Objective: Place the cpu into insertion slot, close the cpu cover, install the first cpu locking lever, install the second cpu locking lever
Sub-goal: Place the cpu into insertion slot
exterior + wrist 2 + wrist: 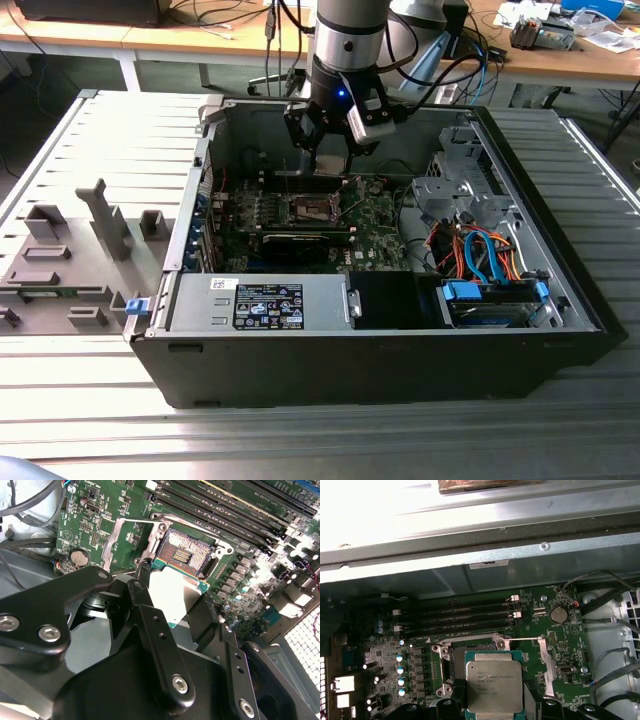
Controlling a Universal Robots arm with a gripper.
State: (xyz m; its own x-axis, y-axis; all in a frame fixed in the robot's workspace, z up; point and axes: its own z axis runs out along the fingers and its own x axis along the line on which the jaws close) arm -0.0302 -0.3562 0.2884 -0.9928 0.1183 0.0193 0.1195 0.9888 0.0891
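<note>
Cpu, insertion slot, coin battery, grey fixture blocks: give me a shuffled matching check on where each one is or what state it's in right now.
1. cpu
2. insertion slot
3. coin battery
4. grey fixture blocks

A. round and silver, on the green board
B. outside the computer case, at the exterior view's left
C. clamped in the gripper
D. uncovered, nothing seated in it

Pairs: 1-C, 2-D, 3-A, 4-B.
</note>
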